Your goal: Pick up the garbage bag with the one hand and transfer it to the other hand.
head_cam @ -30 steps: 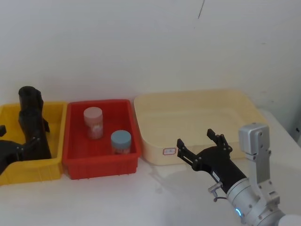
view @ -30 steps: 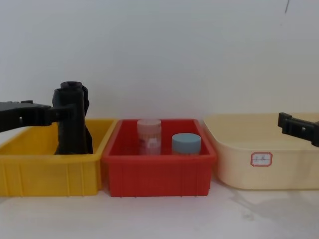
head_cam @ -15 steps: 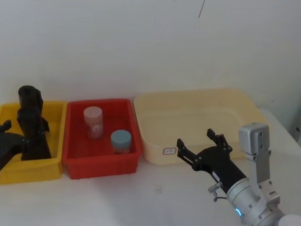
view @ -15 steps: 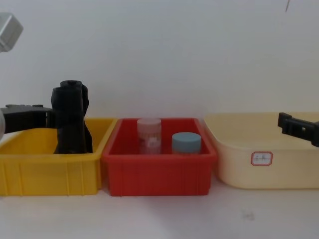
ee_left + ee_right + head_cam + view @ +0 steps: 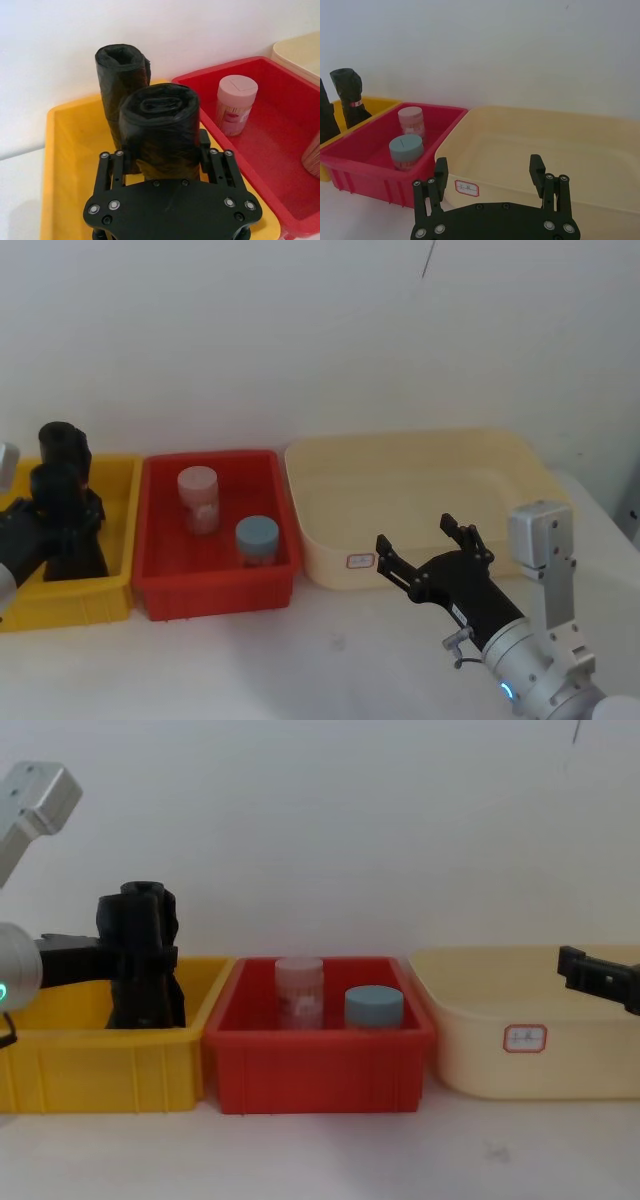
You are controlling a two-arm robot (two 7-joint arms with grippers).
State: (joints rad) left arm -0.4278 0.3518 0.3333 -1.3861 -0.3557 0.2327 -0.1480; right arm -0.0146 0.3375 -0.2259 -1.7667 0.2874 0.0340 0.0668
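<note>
The garbage bag (image 5: 160,120) is a smooth black roll standing in the yellow bin (image 5: 118,540) at the far left. My left gripper (image 5: 162,145), on the green-ringed arm, is shut on it, one finger pressed to each side. From the head the left gripper (image 5: 60,520) holds the bag (image 5: 55,485) below its top; from the chest the gripper (image 5: 135,955) reaches in from the left. Whether the bag's foot is off the bin floor is hidden by the bin wall. My right gripper (image 5: 415,532) hangs open in front of the cream bin (image 5: 330,565).
A wrinkly black bundle (image 5: 120,65) with a red mark stands just behind the bag in the same bin. The red bin (image 5: 215,585) beside it holds a pink-lidded jar (image 5: 198,498) and a blue-lidded jar (image 5: 257,538). A white wall stands close behind the bins.
The left arm has swung up and its wrist has turned, so its silver link now shows at the chest view's left. The held bag has shifted slightly left. The right arm is still.
</note>
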